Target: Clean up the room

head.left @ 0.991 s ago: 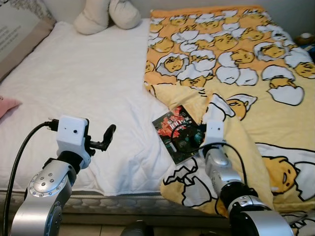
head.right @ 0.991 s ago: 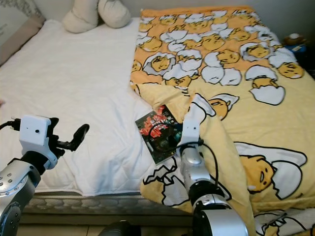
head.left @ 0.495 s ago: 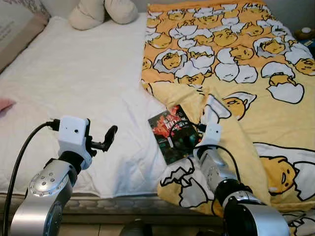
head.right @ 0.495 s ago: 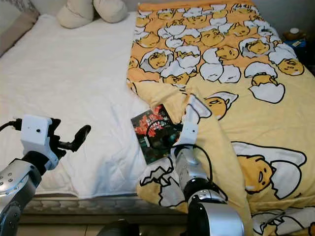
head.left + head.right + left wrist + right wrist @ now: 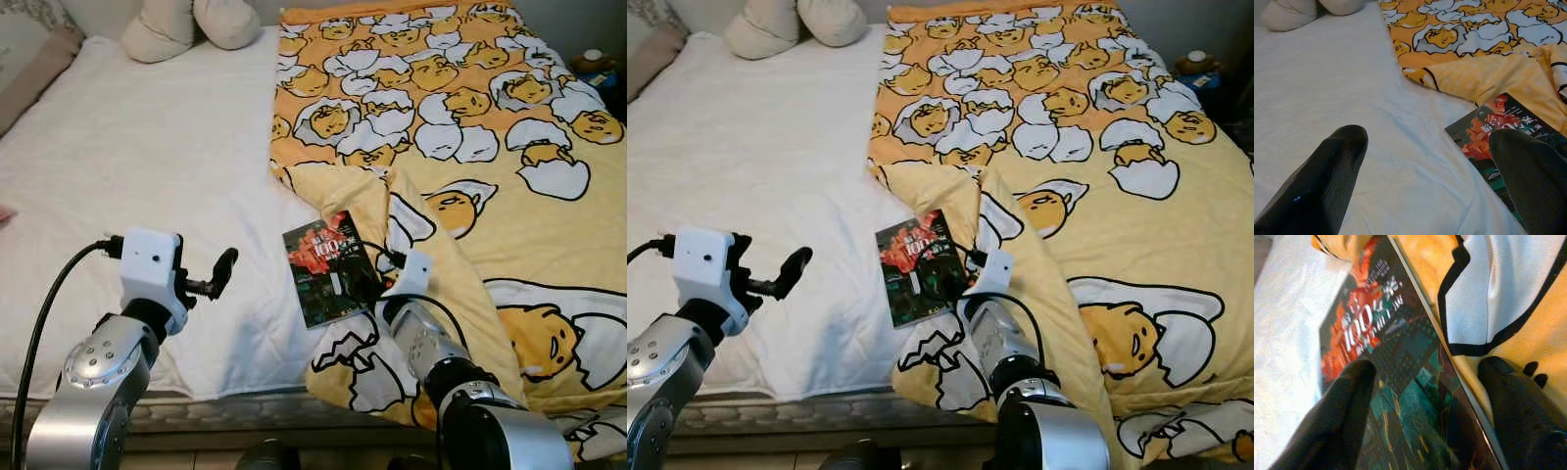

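With its fingers spread wide over the dark, white-lettered paperback book (image 5: pixel 325 266) lying on the white bedsheet (image 5: pixel 157 166) against the yellow egg-print blanket (image 5: pixel 470 147), the right gripper (image 5: pixel 1425 396) risks pinching blanket fabric along with the cover, while the left gripper (image 5: pixel 1425 166) hovers wide open left of the book.

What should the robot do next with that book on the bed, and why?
Probably close the right hand on the book. Its open fingers already sit either side of the book's edge beside the yellow blanket, so a grip would let it lift the book away.
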Robot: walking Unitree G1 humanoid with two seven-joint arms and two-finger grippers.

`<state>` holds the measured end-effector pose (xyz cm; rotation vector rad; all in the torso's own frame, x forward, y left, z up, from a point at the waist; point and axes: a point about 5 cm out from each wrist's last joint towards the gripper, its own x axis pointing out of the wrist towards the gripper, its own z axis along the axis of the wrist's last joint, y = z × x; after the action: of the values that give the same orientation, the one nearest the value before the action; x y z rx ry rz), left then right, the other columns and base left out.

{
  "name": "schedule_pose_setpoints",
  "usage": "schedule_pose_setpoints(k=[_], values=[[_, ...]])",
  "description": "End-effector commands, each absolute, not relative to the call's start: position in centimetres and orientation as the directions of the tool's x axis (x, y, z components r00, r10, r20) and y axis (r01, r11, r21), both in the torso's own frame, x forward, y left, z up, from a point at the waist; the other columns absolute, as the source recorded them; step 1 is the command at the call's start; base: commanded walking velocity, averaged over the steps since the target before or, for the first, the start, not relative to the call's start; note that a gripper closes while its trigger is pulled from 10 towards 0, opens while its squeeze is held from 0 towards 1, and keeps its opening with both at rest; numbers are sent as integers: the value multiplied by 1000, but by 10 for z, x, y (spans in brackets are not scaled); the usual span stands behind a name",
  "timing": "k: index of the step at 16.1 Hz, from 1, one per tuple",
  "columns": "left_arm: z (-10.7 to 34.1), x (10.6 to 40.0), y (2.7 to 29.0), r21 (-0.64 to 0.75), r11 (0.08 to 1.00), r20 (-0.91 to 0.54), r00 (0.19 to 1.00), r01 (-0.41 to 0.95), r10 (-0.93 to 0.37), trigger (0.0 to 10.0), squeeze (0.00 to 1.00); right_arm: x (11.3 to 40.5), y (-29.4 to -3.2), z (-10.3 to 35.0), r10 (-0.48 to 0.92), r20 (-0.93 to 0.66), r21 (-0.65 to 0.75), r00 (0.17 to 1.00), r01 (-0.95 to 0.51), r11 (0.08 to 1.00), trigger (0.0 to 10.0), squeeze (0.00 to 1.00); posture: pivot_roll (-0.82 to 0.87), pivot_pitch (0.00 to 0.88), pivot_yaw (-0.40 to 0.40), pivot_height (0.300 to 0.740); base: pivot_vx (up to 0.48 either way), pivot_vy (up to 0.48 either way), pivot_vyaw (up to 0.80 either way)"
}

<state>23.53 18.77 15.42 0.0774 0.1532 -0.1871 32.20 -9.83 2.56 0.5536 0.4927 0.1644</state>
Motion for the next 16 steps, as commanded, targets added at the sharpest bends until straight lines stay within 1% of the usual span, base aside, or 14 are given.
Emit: schedule_pose_setpoints(k=[1,4,5,8,9,11,13,14,15,16], values=[[150,236,189,61,981,-180,968,186,-173,10000,0,322,-81,31,341,-371,582,864,-70,810,0,0,190,92,113,740,0,0,0],[149,239,187,57,981,-178,969,185,-172,10000,0,324,-75,42,354,-296,535,887,-153,831,0,0,165,86,108,740,0,0,0],[148,243,183,47,981,-172,969,190,-179,10000,0,326,-72,61,354,-208,513,912,-206,833,0,0,145,82,107,740,0,0,0],[146,247,181,38,980,-170,968,194,-185,10000,0,326,-69,78,353,-147,556,924,-218,802,0,0,127,78,109,740,0,0,0],[145,250,179,33,979,-168,967,200,-192,10000,0,324,-64,94,366,-99,626,925,-228,746,0,0,117,74,112,740,0,0,0],[145,252,179,32,979,-166,967,202,-194,10000,0,320,-58,107,382,-55,645,923,-259,719,0,0,113,71,115,740,0,0,0],[145,254,178,32,979,-162,967,204,-196,10000,0,317,-54,107,394,-54,627,918,-276,729,0,0,112,64,115,740,0,0,0],[145,256,179,33,979,-159,968,204,-196,10000,0,315,-54,97,394,-103,529,913,-285,799,0,0,115,61,116,740,0,0,0],[145,257,179,41,979,-156,969,199,-190,10000,0,311,-56,83,369,-153,136,917,-350,927,10000,0,116,58,115,740,0,0,0],[143,257,179,43,979,-158,969,197,-189,10000,0,308,-59,79,352,-139,-6,926,-356,934,10000,718,117,55,115,740,0,0,0]])
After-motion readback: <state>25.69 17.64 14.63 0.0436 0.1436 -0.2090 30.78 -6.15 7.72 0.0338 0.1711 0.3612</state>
